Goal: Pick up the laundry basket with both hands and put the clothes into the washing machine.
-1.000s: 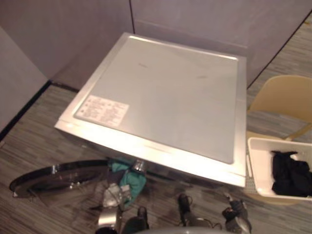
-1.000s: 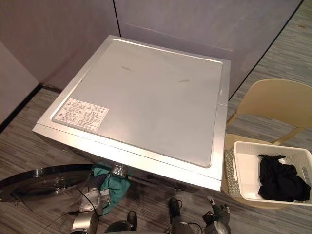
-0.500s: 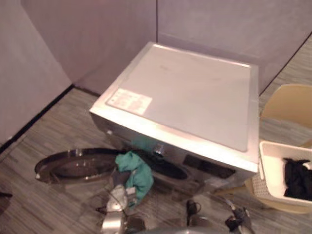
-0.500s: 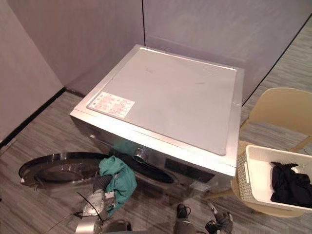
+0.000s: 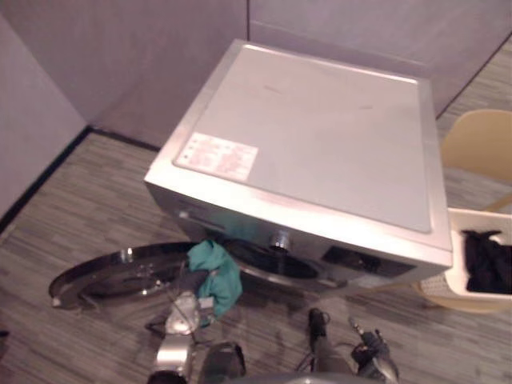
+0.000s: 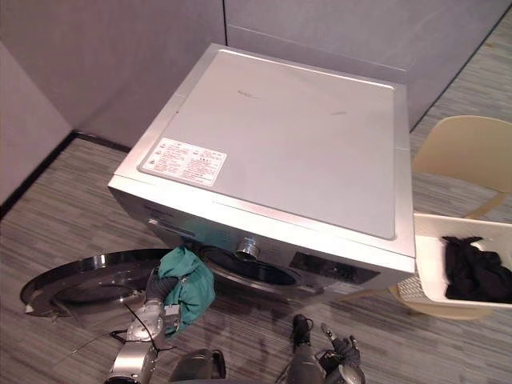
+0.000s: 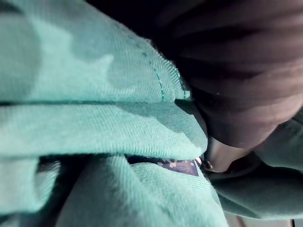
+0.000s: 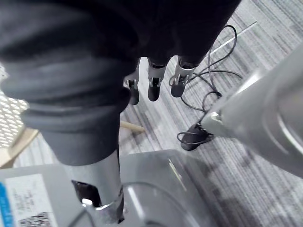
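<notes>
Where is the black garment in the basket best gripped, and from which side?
Probably pinch the bunched middle of the black garment from above: the laundry basket is open on top and its walls surround it. The right hand is free; the left hand grips a teal garment.

- Soft, even room light falls from above; the washing machine (image 6: 280, 136) top shines pale.
- Deep shadow fills the green cloth (image 7: 94, 127) folds.
</notes>
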Motion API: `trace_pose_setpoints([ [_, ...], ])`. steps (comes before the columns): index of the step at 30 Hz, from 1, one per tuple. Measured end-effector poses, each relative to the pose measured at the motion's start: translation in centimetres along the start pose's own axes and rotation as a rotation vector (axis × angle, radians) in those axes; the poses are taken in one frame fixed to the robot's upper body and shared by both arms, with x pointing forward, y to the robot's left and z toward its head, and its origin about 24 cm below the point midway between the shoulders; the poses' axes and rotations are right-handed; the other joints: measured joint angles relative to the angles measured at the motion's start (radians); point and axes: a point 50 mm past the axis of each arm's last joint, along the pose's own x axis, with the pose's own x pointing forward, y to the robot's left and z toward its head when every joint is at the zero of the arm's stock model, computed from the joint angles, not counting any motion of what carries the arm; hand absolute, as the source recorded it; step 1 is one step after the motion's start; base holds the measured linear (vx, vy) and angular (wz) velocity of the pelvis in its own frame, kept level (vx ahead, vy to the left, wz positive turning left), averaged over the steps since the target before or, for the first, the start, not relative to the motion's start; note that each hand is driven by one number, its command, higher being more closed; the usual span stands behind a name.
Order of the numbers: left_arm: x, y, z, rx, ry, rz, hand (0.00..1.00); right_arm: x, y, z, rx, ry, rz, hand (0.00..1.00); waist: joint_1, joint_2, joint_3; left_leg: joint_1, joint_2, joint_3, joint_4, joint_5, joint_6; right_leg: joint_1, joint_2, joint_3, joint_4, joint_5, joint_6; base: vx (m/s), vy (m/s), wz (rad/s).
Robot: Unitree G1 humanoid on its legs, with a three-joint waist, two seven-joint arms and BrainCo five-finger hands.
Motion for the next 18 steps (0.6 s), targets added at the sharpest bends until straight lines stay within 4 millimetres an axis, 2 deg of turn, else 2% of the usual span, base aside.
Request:
trace_pose_setpoints([
  [1,-0.1,-0.4,0.0,-0.008,0.001,-0.009,1.0,-0.1,0.2,0.2,0.0,-0.013,0.011,0.0,0.004,0.001,0.001,0.006,0.012,0.014,0.0,-0.002,0.003,0.0,0.01,-0.016,-0.006,0.02,-0.019,-0.08,0.076,-0.77],
  [2,-0.1,-0.8,0.0,-0.02,0.002,-0.014,1.0,-0.2,0.8,0.7,-0.011,-0.039,0.039,0.0,0.02,0.014,0.008,0.022,0.037,0.048,0.0,-0.004,0.007,-0.002,0.029,-0.063,0.019,0.002,-0.019,-0.03,0.06,-0.68],
  [4,-0.2,-0.9,0.3,-0.03,-0.011,-0.015,1.0,-0.5,1.2,0.7,-0.022,-0.056,0.065,0.0,0.032,0.013,0.004,0.035,0.071,0.075,-0.012,-0.002,0.01,-0.004,0.057,-0.115,0.111,-0.113,-0.031,-0.01,0.051,-0.56],
  [5,-0.1,-1.0,0.5,-0.032,-0.019,-0.016,1.0,-0.6,1.3,0.6,-0.025,-0.053,0.072,0.0,0.047,0.007,-0.002,0.055,0.084,0.094,-0.038,0.013,0.005,-0.009,0.067,-0.136,0.192,-0.193,-0.015,0.08,0.013,-0.34],
  [6,-0.2,-1.0,0.5,-0.033,-0.018,-0.018,1.0,-0.6,1.4,0.4,-0.023,-0.05,0.073,0.0,0.046,0.003,-0.004,0.064,0.09,0.098,-0.064,0.034,-0.002,-0.007,0.067,-0.129,0.279,-0.278,0.011,0.11,-0.015,-0.26],
  [8,-0.2,-1.3,0.4,-0.032,-0.016,-0.027,1.0,-0.7,1.5,0.3,-0.019,-0.045,0.076,0.0,0.046,-0.004,-0.008,0.072,0.1,0.093,-0.076,0.046,-0.02,0.005,0.068,-0.088,0.347,-0.352,0.028,0.12,-0.128,0.02],
  [9,-0.2,-1.4,0.4,-0.031,-0.014,-0.034,1.0,-0.7,1.4,0.2,-0.019,-0.043,0.075,0.0,0.045,-0.007,-0.009,0.074,0.099,0.087,-0.077,0.049,-0.025,0.014,0.072,-0.072,0.341,-0.362,0.038,0.14,-0.206,0.12],
  [11,-0.3,-1.9,0.0,-0.023,0.003,-0.065,1.0,-0.6,1.1,0.2,-0.029,-0.039,0.065,0.0,0.045,-0.007,-0.011,0.119,0.081,0.075,-0.154,0.096,-0.064,0.059,0.076,-0.056,0.274,-0.368,0.046,0.13,-0.177,0.1],
  [14,-0.3,-2.3,-0.6,-0.027,0.035,-0.074,1.0,-0.2,-0.1,0.6,-0.065,-0.039,0.037,0.0,0.04,-0.007,-0.012,0.187,0.048,0.063,-0.298,0.178,-0.087,0.091,0.077,-0.056,0.223,-0.361,0.034,0.12,-0.124,0.07],
  [18,-0.5,-2.2,-1.6,-0.01,0.075,-0.074,1.0,0.1,-0.9,1.3,-0.088,-0.056,0.017,0.0,0.03,-0.006,-0.013,0.278,0.037,0.061,-0.411,0.245,-0.109,0.142,0.086,-0.054,0.192,-0.352,0.022,0.09,-0.111,-0.01],
])
